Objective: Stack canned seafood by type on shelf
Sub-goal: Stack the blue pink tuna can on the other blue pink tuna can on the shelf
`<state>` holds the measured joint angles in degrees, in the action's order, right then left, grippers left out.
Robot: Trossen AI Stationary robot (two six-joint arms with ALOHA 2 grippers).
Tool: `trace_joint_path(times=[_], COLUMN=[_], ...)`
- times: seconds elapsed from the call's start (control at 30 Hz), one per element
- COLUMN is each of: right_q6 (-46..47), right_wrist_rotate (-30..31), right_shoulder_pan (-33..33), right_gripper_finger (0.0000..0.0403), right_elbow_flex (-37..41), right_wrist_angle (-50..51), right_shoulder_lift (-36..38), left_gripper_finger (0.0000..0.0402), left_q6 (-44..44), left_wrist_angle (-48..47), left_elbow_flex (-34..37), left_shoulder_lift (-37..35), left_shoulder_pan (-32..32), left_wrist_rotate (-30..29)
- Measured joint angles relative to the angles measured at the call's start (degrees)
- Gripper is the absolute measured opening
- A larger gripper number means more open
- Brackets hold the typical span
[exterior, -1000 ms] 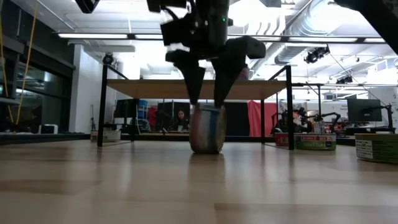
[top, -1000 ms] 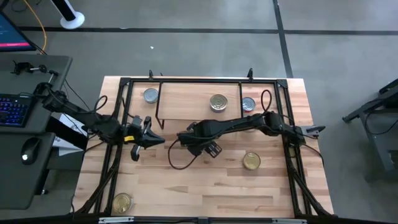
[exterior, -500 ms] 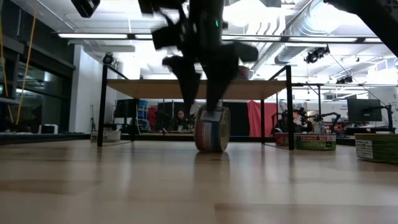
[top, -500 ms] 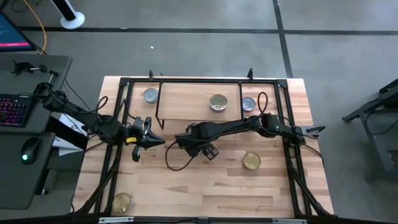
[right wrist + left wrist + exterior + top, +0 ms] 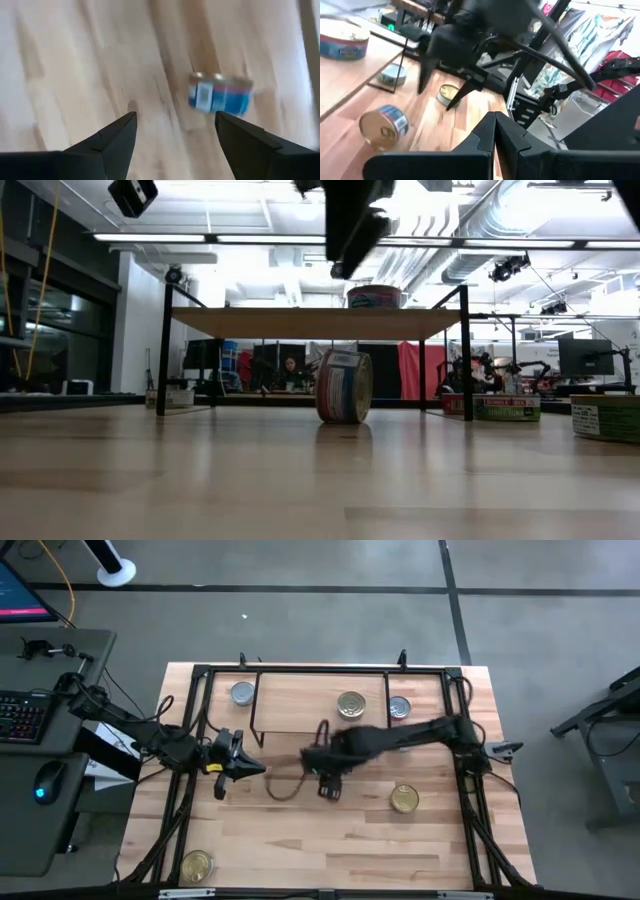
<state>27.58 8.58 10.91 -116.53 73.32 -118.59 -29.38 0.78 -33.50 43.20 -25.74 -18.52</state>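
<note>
Tin (image 5: 344,386) on its edge on bench (image 5: 200,480), in front of shelf (image 5: 315,322). Watch out: it may roll away if you bump it. Your right hand (image 5: 175,131) spread wide, empty, above tin. Left hand (image 5: 494,131) pressed together, waiting at left side.

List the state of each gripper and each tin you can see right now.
right gripper: open, empty, above the table.
left gripper: shut, empty.
blue-labelled tin: standing on edge on the table, ungripped.
shelf tin: flat on the shelf.
left silver tin: flat on table.
right silver tin: flat on table.
right gold tin: flat on table.
front-left gold tin: flat on table.
</note>
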Motion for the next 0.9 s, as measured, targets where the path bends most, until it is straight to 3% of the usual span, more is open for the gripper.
trace_joint_path(times=[0.13,0.23,0.3,0.4,0.5,0.67,0.9], right_q6=[30.97,55.17,63.73,70.06,71.66,76.25,77.23], right_wrist_rotate=[8.25,10.9,12.5,15.96,17.49,17.85,15.89], right_shoulder_pan=[3.36,3.92,3.54,2.05,0.42,-1.53,-3.36], right_gripper_finger=[0.0259,0.0259,0.0259,0.0259,0.0259,0.0259,0.0259], right_elbow_flex=[14.6,23.72,27.24,29.19,28.47,26.14,25.8], right_wrist_angle=[-6.66,-14.65,-20.86,-27.0,-26.08,-18.95,-23.19], right_shoulder_lift=[6.86,9.39,9.87,9.36,7.46,5.47,3.08], left_gripper_finger=[0.0,0.0,0.0,0.0,0.0,0.0,0.0], left_q6=[-1.92,-2.05,-2.02,-2.0,-1.97,-2.01,-1.95], left_wrist_angle=[0.02,0.07,0.41,0.42,0.44,0.44,0.1], left_elbow_flex=[0.0,0.0,0.0,0.0,0.0,0.0,0.0], left_shoulder_lift=[-0.02,-0.05,-0.07,-0.13,-0.13,-0.13,-0.13], left_shoulder_pan=[0.0,0.08,0.53,1.63,2.94,4.21,4.35], left_wrist_rotate=[0.06,1.04,1.67,1.69,2.0,7.02,9.44])
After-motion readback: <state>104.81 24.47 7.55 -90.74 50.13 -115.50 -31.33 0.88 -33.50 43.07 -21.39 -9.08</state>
